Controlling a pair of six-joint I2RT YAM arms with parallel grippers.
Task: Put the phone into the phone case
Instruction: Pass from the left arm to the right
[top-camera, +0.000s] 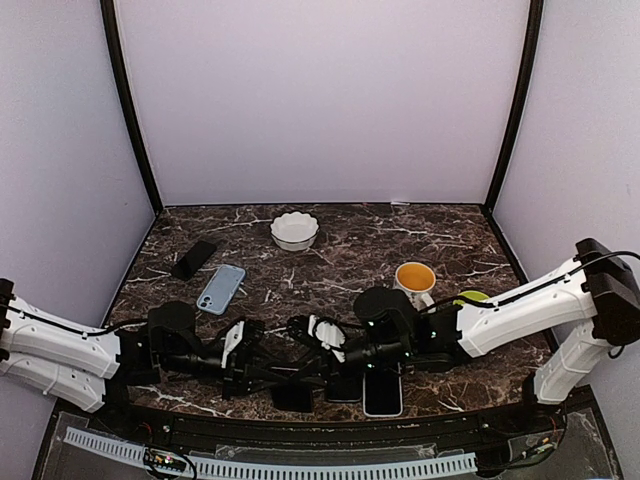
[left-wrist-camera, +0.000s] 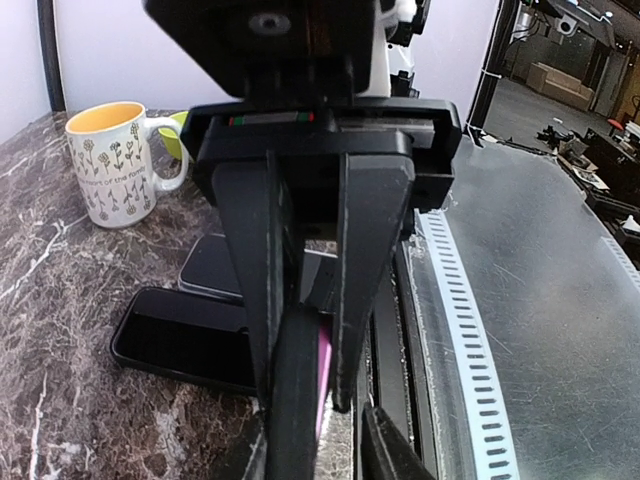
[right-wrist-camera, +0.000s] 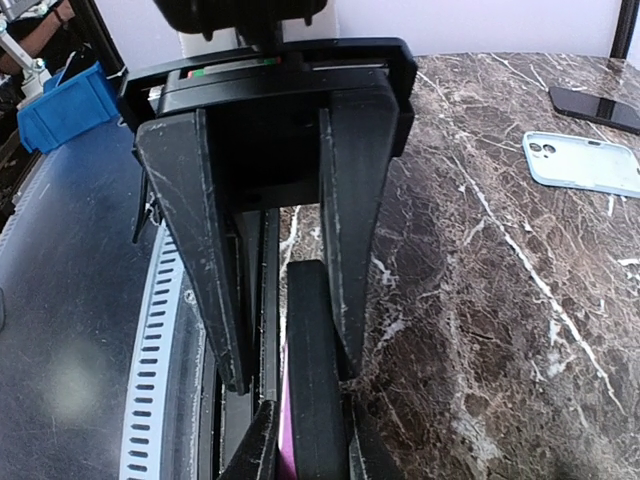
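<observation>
Both arms meet low over the near edge of the worktop (top-camera: 330, 250). The left gripper (left-wrist-camera: 305, 395) is opening around a thin black phone (left-wrist-camera: 295, 425), held edge-on with a pink strip along it. The right gripper (right-wrist-camera: 292, 375) straddles the same phone from the other end; I cannot tell whether it presses. Two dark handsets (left-wrist-camera: 185, 340) lie flat just below. The light-blue phone case (top-camera: 220, 288) lies well apart, beside another black phone (top-camera: 193, 259).

A white scalloped bowl (top-camera: 294, 230) sits at the far side of a dark marble table (top-camera: 350, 255). At right, a yellow-lined floral mug (top-camera: 414, 280) stands beside a green object (top-camera: 470, 297).
</observation>
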